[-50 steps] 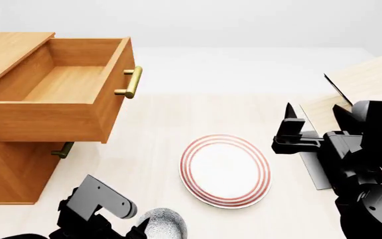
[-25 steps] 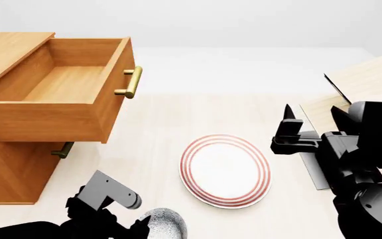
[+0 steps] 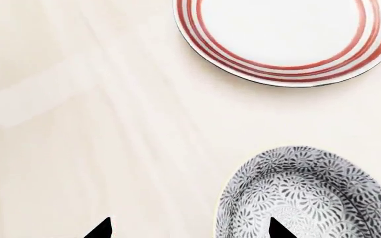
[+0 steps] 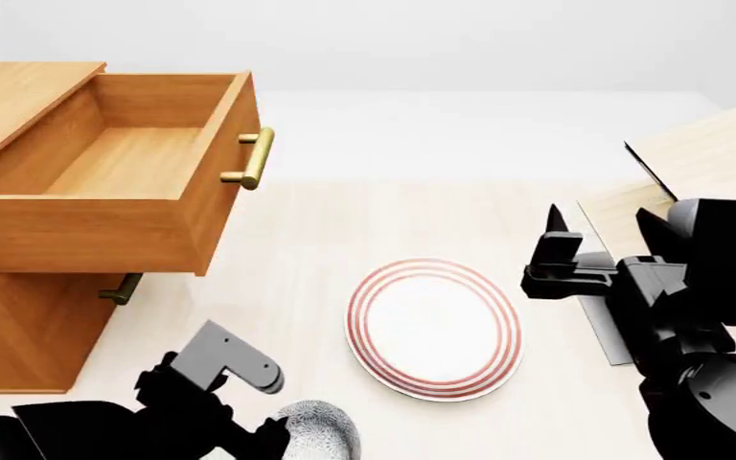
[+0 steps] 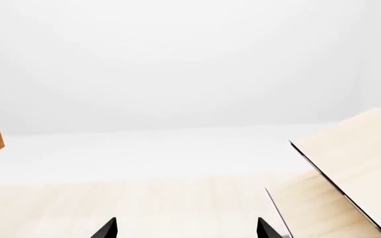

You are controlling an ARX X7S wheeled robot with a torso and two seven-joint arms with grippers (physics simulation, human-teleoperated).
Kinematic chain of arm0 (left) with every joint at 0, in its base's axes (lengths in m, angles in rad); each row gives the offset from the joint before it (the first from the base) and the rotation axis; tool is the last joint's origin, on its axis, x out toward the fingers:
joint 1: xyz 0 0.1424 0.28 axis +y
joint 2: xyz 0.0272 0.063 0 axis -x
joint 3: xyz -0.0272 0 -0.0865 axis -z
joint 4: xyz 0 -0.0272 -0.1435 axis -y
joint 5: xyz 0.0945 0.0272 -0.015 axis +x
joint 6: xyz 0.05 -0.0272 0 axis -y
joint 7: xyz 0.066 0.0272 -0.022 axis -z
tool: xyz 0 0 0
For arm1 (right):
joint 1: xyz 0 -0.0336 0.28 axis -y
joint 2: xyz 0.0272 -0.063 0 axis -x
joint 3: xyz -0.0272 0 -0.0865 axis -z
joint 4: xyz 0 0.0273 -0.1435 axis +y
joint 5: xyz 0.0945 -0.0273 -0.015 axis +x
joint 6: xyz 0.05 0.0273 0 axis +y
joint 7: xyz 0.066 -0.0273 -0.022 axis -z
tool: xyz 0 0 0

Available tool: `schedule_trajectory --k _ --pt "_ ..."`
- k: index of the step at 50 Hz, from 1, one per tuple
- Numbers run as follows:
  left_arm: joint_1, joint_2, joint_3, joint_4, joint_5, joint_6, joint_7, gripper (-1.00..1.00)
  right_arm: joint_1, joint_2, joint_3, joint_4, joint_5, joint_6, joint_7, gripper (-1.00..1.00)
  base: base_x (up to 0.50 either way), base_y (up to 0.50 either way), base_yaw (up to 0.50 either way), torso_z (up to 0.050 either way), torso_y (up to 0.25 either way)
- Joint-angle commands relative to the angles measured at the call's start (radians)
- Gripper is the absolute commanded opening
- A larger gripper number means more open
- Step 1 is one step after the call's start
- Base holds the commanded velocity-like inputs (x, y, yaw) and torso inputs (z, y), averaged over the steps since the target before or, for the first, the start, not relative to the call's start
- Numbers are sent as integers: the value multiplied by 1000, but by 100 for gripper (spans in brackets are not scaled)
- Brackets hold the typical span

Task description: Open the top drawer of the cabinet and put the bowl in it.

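Observation:
The cabinet stands at the left in the head view. Its top drawer is pulled far out and has nothing inside; its brass handle points toward the middle. The speckled bowl sits on the pale surface at the lower edge, beside my left arm. My left gripper is open just over the bowl; one fingertip is over the bowl's inside and the other is outside its rim. My right gripper hangs open at the right, holding nothing.
A white plate with red rings lies between the arms, also in the left wrist view. The pale tilted-board rack stands at the right behind my right arm. A lower drawer's handle shows under the open drawer.
My left arm has shifted a little to the right and up, closer over the bowl. The right arm, drawer, plate and bowl have stayed put.

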Motion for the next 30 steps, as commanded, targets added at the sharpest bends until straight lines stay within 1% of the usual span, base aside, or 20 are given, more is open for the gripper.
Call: schedule_trajectory --k 1,30 --pt "-53 7 51 -31 13 -35 5 100 -8 -1 -4 9 -11 -12 -10 100 0 0 0 0 0" --pt "-75 41 148 -116 63 12 46 100 -21 2 -1 14 -4 -25 -15 100 0 0 0 0 0"
